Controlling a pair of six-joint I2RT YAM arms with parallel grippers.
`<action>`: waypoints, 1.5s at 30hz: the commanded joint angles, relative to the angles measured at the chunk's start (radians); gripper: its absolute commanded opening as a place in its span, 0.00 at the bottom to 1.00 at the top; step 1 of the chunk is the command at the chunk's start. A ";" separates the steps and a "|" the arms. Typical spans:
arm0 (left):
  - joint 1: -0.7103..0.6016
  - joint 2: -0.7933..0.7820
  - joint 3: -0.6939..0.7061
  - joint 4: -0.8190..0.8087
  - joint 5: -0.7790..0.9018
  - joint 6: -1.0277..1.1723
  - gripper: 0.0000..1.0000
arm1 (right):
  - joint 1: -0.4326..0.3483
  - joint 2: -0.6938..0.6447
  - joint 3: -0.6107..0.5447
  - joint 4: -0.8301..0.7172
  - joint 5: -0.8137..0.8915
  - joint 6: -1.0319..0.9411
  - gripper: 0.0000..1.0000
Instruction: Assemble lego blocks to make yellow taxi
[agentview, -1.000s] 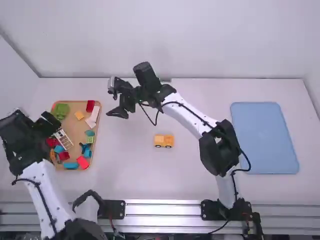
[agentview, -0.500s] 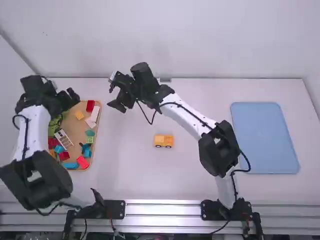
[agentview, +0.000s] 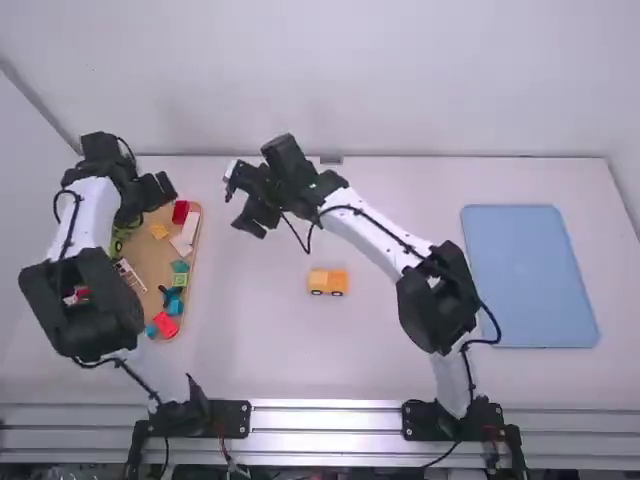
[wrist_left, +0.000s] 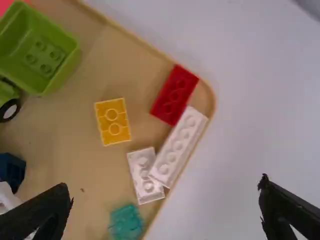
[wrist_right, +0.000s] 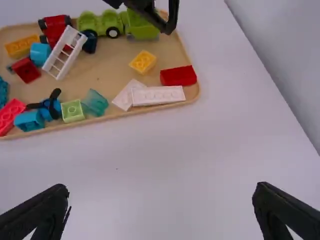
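On the table in the high view stands a yellow car body (agentview: 328, 282) with dark wheels. A small yellow brick (agentview: 158, 230) lies on the wooden tray; the same yellow brick shows in the left wrist view (wrist_left: 113, 121) and in the right wrist view (wrist_right: 143, 62). My left gripper (agentview: 160, 190) is above the tray's far end, close to this brick. Its fingers are wide apart with nothing between them at the left gripper (wrist_left: 167, 192). Right of the tray, my right gripper (agentview: 238, 205) hangs over the table, and the right gripper (wrist_right: 161, 195) is open and holds nothing.
The tray (agentview: 200, 240) holds a red brick (wrist_right: 179, 76), a long white brick (wrist_right: 158, 95), a white ladder (wrist_right: 65, 52), green vehicle parts (wrist_right: 143, 27) and several other blocks. A blue mat (agentview: 530, 280) lies at the right. A wall stands behind the table.
My left arm has swung from the tray's left side to its far end, its gripper going up the picture and rightward. My right gripper has shifted only slightly; the yellow car body stayed still.
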 joint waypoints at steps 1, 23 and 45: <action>0.003 0.044 0.024 -0.005 -0.090 -0.045 0.97 | 0.002 -0.045 0.032 -0.009 -0.001 -0.022 0.98; 0.055 0.538 0.381 -0.153 -0.009 -0.040 0.70 | 0.008 -0.045 0.032 -0.049 0.003 -0.018 0.98; 0.053 0.538 0.299 -0.153 -0.064 -0.093 0.38 | 0.008 -0.045 0.032 -0.053 0.006 -0.018 0.98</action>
